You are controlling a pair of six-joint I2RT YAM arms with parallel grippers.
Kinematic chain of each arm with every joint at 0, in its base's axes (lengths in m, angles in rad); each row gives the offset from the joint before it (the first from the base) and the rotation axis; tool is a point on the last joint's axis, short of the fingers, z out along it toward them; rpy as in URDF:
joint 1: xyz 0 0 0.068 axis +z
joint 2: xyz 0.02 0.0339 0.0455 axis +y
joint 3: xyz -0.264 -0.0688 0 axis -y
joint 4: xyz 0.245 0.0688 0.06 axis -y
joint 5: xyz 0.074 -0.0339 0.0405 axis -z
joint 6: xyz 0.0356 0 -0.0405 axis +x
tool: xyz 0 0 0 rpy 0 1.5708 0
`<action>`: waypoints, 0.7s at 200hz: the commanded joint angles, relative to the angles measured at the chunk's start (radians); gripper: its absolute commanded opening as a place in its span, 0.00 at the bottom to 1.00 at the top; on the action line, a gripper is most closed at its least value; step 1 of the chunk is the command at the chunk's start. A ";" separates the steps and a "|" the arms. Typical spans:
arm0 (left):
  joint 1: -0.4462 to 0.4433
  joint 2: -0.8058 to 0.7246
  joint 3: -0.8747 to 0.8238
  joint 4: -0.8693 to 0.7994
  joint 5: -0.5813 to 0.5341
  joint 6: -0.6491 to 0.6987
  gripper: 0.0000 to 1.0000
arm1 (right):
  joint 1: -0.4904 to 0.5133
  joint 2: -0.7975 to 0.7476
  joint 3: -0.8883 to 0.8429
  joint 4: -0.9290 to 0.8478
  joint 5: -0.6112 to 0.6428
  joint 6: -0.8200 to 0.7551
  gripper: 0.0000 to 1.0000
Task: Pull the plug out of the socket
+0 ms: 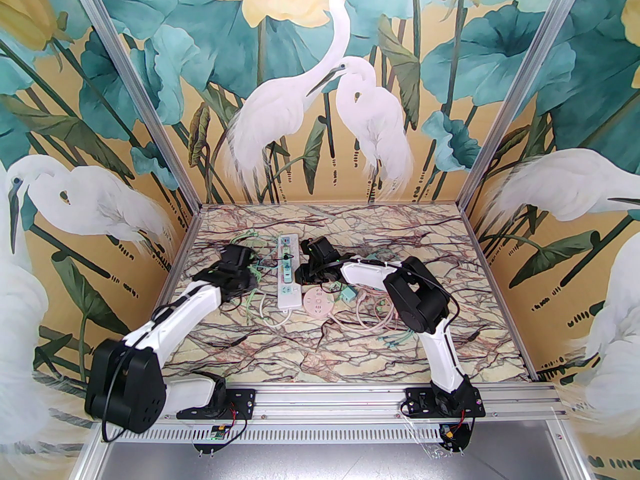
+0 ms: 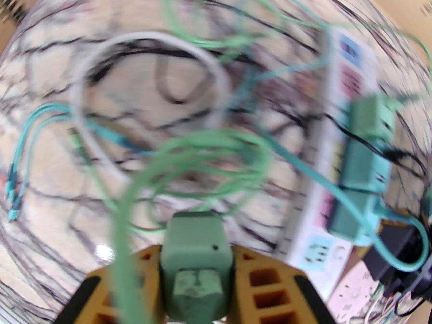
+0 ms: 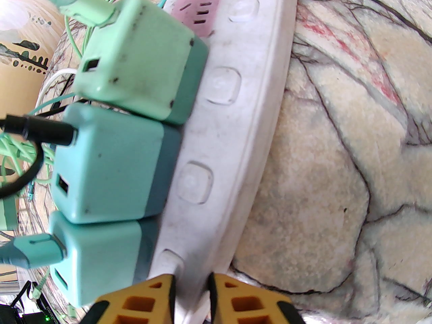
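Left wrist view: the left end effector (image 2: 197, 262) is clamped on the green plug (image 2: 194, 238), held clear of the socket strip (image 2: 351, 79) off at two o'clock. The right end effector (image 3: 191, 285) pinches the strip's edge, I reckon to pin it against the pull.

Cream marble-patterned worktop (image 1: 350, 353) with black and reddish veins. White power strip (image 3: 236, 120) with blue, pink and yellow socket patches, carrying one mint-green plug (image 3: 135, 56) and two teal plugs (image 3: 108, 164). A sage-green plug (image 2: 195, 235) sits between the orange, black-edged fingers (image 2: 266, 282) of the left tool (image 2: 197, 253). Pale green cables (image 2: 209, 140).
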 commanded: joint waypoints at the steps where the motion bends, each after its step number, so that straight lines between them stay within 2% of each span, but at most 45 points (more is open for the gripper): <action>1: 0.072 -0.075 -0.049 0.023 0.033 -0.070 0.24 | 0.015 0.065 -0.032 -0.093 0.041 -0.020 0.25; 28: 0.137 -0.147 -0.151 0.072 0.106 -0.144 0.24 | 0.015 0.062 -0.031 -0.093 0.042 -0.021 0.25; 89: 0.142 -0.149 -0.264 0.151 0.177 -0.230 0.27 | 0.016 0.059 -0.035 -0.090 0.041 -0.018 0.25; 98: 0.142 -0.141 -0.265 0.154 0.184 -0.230 0.31 | 0.015 0.058 -0.039 -0.089 0.041 -0.018 0.25; 110: 0.142 -0.135 -0.264 0.155 0.194 -0.230 0.41 | 0.016 0.057 -0.039 -0.090 0.041 -0.019 0.25; 140: 0.143 -0.156 -0.256 0.147 0.208 -0.224 0.54 | 0.015 0.056 -0.039 -0.087 0.041 -0.018 0.25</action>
